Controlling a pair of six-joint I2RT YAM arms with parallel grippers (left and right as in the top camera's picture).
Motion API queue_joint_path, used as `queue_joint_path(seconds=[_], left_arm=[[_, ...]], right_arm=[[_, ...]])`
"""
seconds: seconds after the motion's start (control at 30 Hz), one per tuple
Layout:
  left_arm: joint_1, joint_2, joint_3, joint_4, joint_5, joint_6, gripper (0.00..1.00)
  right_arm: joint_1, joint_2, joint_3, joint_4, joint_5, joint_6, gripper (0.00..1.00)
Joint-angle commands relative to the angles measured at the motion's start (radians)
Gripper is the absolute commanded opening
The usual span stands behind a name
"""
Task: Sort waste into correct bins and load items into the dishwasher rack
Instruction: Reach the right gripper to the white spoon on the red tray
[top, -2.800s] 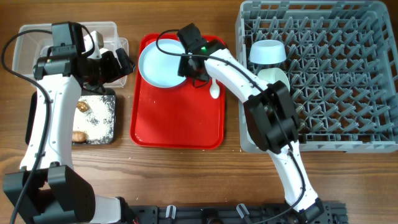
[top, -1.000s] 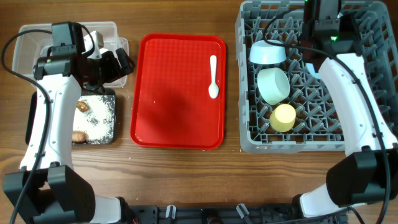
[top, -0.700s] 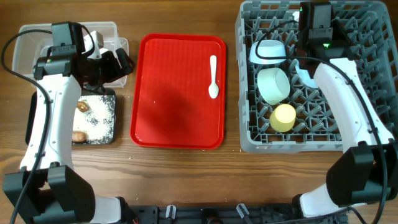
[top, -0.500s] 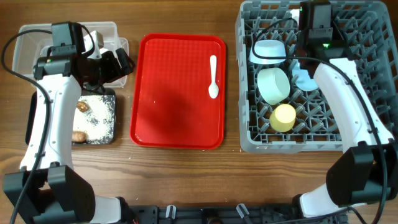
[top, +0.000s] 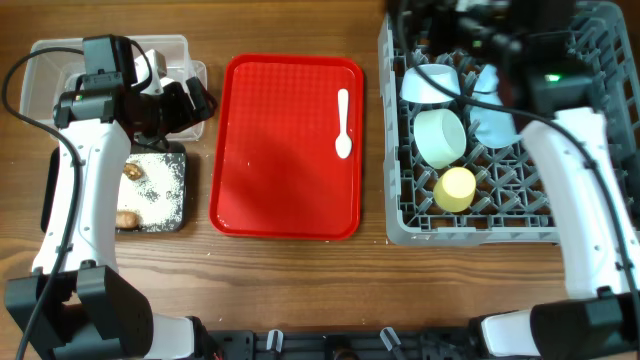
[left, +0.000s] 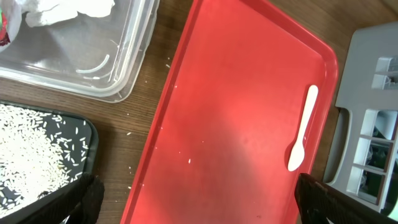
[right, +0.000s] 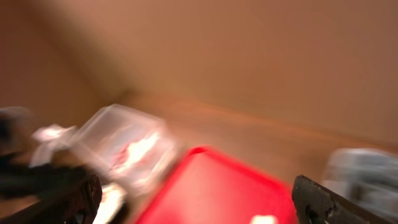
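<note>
White spoon (top: 343, 123) lies alone on the red tray (top: 285, 190), mid-desk. The plate (top: 493, 110) sits among the pegs of the rack (top: 590, 225) at the desk's right edge, next to the light blue bowl (top: 430, 84), green bowl (top: 440, 137) and yellow cup (top: 456, 188). Right claw (right: 198, 200) is a blur, but its fingers are spread wide with nothing in them. Left claw (left: 202, 200) gapes empty too, hovering by the tub (top: 40, 75) in the far left corner.
</note>
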Motion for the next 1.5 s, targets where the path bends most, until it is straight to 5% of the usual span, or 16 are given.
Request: queue_joint_path(seconds=[0.0, 0.2, 0.5, 0.83, 1.03, 1.4, 1.47], left_arm=[[0.004, -0.017, 0.02, 0.002, -0.002, 0.006, 1.0], [0.004, -0.017, 0.02, 0.002, -0.002, 0.006, 1.0], [0.004, -0.017, 0.02, 0.002, -0.002, 0.006, 1.0], [0.004, -0.017, 0.02, 0.002, -0.002, 0.006, 1.0], [0.004, -0.017, 0.02, 0.002, -0.002, 0.006, 1.0], [0.004, -0.017, 0.02, 0.002, -0.002, 0.006, 1.0], [0.004, -0.017, 0.02, 0.002, -0.002, 0.006, 1.0]], right_arm=[[0.203, 0.105, -0.012, -0.053, 0.141, 0.191, 1.0], [0.401, 0.305, -0.013, -0.361, 0.761, 0.515, 1.0], [0.41, 0.557, -0.013, -0.329, 0.706, 0.616, 0.69], [0.409, 0.576, -0.013, -0.322, 0.763, 0.613, 0.61], [0.401, 0.588, -0.014, -0.336, 0.763, 0.614, 0.47], [0.372, 0.624, -0.019, -0.324, 0.69, 0.613, 0.43], [0.372, 0.625, -0.019, -0.317, 0.679, 0.608, 0.35]])
